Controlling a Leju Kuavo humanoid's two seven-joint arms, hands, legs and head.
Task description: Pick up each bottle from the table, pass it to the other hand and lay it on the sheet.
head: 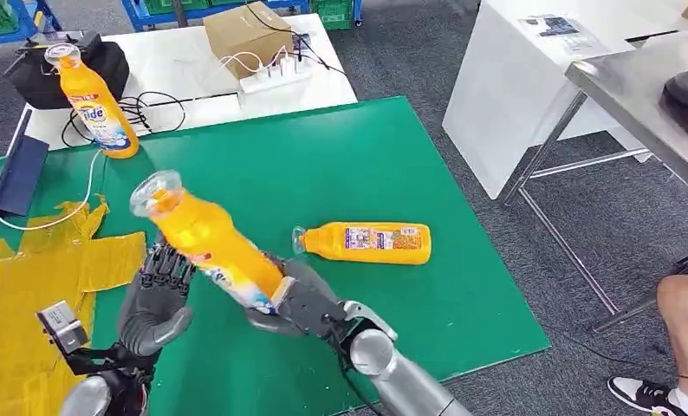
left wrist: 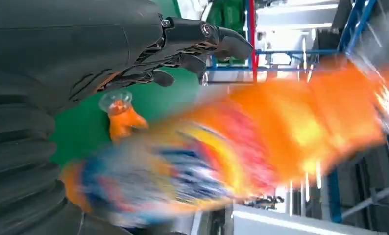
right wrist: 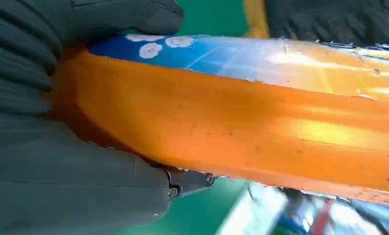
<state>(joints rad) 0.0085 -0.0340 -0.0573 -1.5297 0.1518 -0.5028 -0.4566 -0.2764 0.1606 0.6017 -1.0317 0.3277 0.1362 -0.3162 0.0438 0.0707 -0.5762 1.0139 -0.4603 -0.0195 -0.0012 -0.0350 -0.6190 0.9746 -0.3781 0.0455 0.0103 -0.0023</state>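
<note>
My right hand [head: 301,303] grips the lower end of an orange detergent bottle [head: 206,238], which tilts up and to the left with its clear cap highest. In the right wrist view the bottle [right wrist: 231,122] runs across my right hand [right wrist: 60,171], fingers wrapped around it. My left hand [head: 159,299] is raised right beside the bottle's label, fingers spread; in the left wrist view my left hand [left wrist: 85,54] stands apart from the blurred bottle [left wrist: 280,127]. A second bottle [head: 366,243] lies on the green mat [head: 323,156]. A third bottle [head: 94,104] stands upright on the green mat. The yellow sheet [head: 29,286] lies at the left.
The white table [head: 184,69] behind the mat carries a cardboard box [head: 247,35], a power strip [head: 275,76], cables and a black bag [head: 63,74]. A dark blue flat case [head: 20,173] lies at the mat's far left. A steel table [head: 635,95] and a person's leg [head: 683,312] are at the right.
</note>
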